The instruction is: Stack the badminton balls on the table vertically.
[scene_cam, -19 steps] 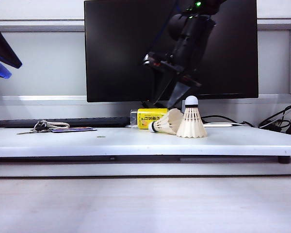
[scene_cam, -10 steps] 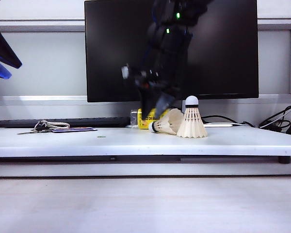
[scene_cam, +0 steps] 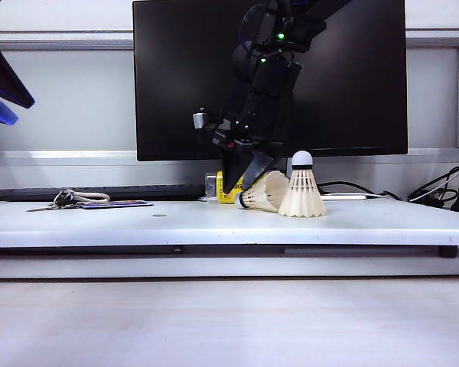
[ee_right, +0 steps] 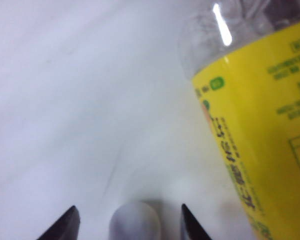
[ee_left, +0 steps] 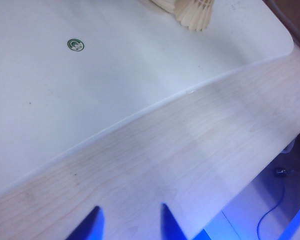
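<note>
1. We take the monitor (scene_cam: 269, 76) as our landmark: a wide black screen standing behind the white table (scene_cam: 214, 223).
2. Below the monitor's lower edge, right of its middle, we see the two shuttlecocks. One shuttlecock (scene_cam: 301, 187) stands upright on its skirt, cork tip up.
3. The other shuttlecock (scene_cam: 260, 193) lies on its side just left of the upright one, touching it, with its cork tip pointing left.
4. The right gripper (scene_cam: 243, 182) hangs in front of the monitor's lower middle, pointing down at the lying shuttlecock's tip.
5. In the right wrist view its fingers are spread, and the rounded cork tip (ee_right: 135, 222) sits between them; we cannot tell whether they touch it.
6. A bottle with a yellow label (ee_right: 262, 130) lies just behind the gripper, under the monitor's edge.
7. The left gripper (ee_left: 130, 222) is far to the left of the monitor, off the table's front edge over a pale wood surface (ee_left: 190, 165), with its fingers spread and nothing between them.
8. A bunch of keys (scene_cam: 73, 199) lies on the table below and to the left of the monitor.
</note>
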`<state>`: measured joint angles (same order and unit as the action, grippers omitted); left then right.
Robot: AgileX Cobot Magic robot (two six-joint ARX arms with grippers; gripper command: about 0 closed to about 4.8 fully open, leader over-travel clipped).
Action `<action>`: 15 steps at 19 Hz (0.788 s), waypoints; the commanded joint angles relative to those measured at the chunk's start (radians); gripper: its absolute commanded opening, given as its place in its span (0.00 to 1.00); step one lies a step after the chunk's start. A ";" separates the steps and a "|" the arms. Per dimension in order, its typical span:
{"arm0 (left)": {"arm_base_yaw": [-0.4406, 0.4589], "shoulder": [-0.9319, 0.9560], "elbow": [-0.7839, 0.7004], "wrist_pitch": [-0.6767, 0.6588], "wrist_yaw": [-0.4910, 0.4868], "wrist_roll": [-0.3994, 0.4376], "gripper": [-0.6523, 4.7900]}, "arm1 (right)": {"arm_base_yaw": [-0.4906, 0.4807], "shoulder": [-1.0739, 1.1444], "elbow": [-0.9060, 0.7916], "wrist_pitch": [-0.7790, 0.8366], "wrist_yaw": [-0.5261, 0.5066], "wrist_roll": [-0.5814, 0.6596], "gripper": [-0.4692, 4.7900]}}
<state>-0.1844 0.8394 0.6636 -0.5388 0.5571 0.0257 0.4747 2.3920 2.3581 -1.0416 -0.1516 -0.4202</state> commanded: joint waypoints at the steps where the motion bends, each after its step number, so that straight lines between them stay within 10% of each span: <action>1: 0.000 -0.002 0.001 0.004 0.005 0.002 0.41 | -0.009 -0.003 0.004 0.017 -0.006 0.005 0.58; 15: 0.000 -0.002 0.001 0.005 0.005 0.001 0.41 | -0.060 -0.003 0.004 -0.030 -0.159 0.054 0.58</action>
<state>-0.1844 0.8394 0.6636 -0.5388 0.5571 0.0257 0.4141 2.3936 2.3577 -1.0737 -0.3008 -0.3698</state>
